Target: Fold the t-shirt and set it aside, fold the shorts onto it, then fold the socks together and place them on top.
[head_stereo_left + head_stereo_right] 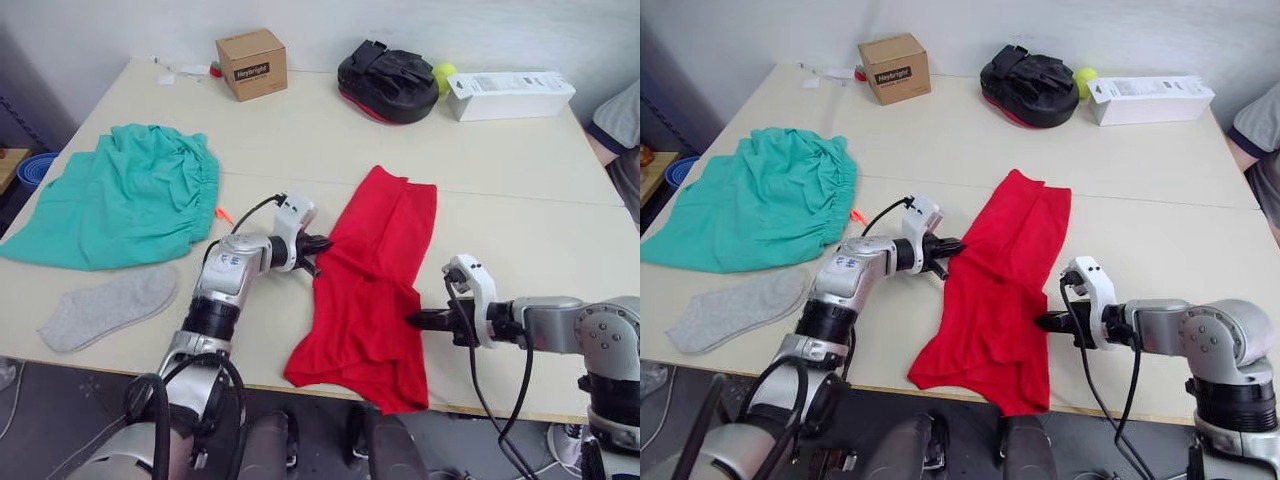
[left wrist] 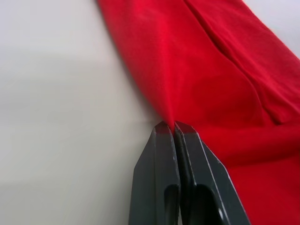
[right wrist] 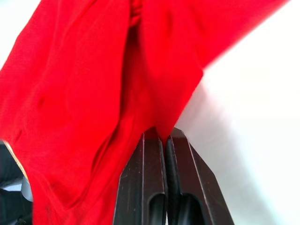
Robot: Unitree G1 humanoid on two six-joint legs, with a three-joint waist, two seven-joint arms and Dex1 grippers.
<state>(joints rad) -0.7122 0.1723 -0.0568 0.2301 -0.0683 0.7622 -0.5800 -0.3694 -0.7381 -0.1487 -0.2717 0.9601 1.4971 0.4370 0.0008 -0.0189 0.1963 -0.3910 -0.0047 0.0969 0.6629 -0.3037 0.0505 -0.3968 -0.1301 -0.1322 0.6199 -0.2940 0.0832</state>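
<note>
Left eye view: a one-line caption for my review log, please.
Both grippers, left and right, pinch opposite edges of the half-folded red t-shirt; green shorts and grey sock wait alongside.

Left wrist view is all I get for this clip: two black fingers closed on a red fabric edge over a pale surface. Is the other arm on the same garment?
Observer: Yes. The right gripper is shut on the opposite edge of the t-shirt, nearer the table's front.
Operator: Is the shirt flat or bunched?
Observer: Bunched into a long narrow strip, its near end hanging over the front edge.
Operator: Where are the other clothes?
Observer: The shorts lie spread on the robot's left, with one sock in front of them; neither touches the shirt.
Operator: Anything else up there?
Observer: A cardboard box, a black bag and a white carton along the far edge.
</note>
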